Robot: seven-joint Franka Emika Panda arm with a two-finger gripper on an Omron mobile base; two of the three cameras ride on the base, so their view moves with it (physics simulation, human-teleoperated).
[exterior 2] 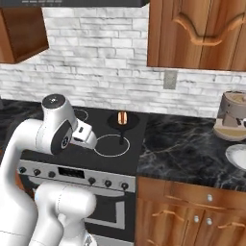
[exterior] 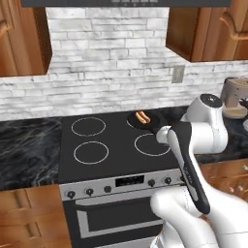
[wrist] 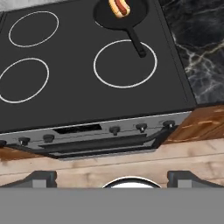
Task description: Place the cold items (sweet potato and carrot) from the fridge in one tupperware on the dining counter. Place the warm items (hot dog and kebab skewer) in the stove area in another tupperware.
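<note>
A hot dog (exterior: 142, 116) (exterior 2: 122, 116) (wrist: 119, 6) in a bun lies in a small black pan (exterior: 147, 122) (exterior 2: 126, 124) (wrist: 103, 17) on the stove's back right burner. The pan's handle (wrist: 135, 41) points toward the front right burner. My gripper (wrist: 113, 179) hangs open above the stove's front edge, well short of the pan, with nothing between its fingertips (wrist: 41, 177). The white hand (exterior: 164, 133) (exterior 2: 84, 132) hovers short of the front right burner. The sweet potato, carrot, kebab skewer and tupperware are out of view.
The black cooktop (exterior: 111, 140) (wrist: 65, 87) has a row of knobs (wrist: 114, 130) along its front. Black marble counter (exterior 2: 187, 144) (exterior: 26, 145) flanks it. A coffee machine (exterior 2: 231, 115) (exterior: 236, 97) and a white dish (exterior 2: 238, 156) stand at the right. Wooden cabinets (exterior 2: 197, 33) hang overhead.
</note>
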